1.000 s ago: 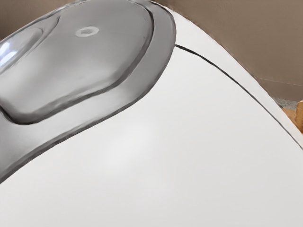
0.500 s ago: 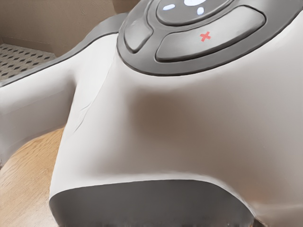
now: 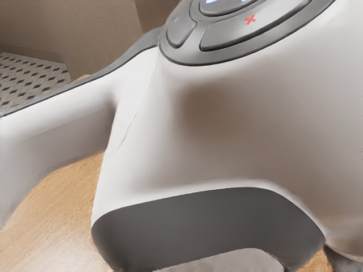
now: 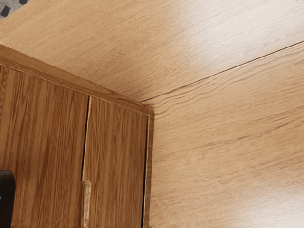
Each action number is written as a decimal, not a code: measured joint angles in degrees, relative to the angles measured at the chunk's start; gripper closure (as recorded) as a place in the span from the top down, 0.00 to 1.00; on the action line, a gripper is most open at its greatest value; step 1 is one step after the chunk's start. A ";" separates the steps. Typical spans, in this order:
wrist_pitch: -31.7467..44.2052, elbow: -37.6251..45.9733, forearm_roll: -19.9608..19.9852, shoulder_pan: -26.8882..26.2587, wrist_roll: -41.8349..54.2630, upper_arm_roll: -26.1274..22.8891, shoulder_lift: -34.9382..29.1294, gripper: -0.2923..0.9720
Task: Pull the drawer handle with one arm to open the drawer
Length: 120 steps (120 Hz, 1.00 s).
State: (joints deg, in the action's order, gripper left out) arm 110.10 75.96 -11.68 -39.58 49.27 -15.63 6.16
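Item 1. Arm: white shell, seen very close in the exterior view, where it spreads from the middle to the exterior view's right. On its upper part sits a grey control pad with a small red cross. A dark grey collar closes its lower end.

Item 2. End effector: I cannot tell whether it is apart, together or clamped on anything.

Item 3. Table: light wood grain, showing beneath the arm at the exterior view's lower left.

Item 4. Patterned floor: pale with dark diamond marks, far off at the exterior view's upper left, in front of a plain beige wall.

Item 5. Cabinet face: dark-grained wood with a lighter rim, shown in the wrist view. A thin seam divides it into two panels. Which panel is the drawer I cannot tell, nor whether it is open.

Item 6. Drawer handle: a slim pale bar lying along the seam between the two panels.

Item 7. Pale wood surface: borders the cabinet face and is crossed by one fine joint line.

Item 8. Dark shape: black, against the cabinet face, near the drawer handle but apart from it; unidentified.
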 joint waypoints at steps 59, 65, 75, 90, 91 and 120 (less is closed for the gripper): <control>3.65 -4.58 1.29 -0.09 -2.22 2.77 7.71 0.77; 3.82 -5.37 1.30 -0.11 -2.37 2.79 8.31 0.77; 4.02 -5.78 1.26 -0.12 -2.61 2.80 8.67 0.77; 4.20 -5.96 1.27 -0.14 -2.93 2.83 8.77 0.77; 4.21 -5.96 1.27 -0.14 -2.95 2.84 8.78 0.77; 4.33 -6.69 1.27 -0.29 -3.47 2.88 9.16 0.77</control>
State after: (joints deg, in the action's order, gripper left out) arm 114.43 69.27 -10.41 -39.87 45.80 -12.75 15.32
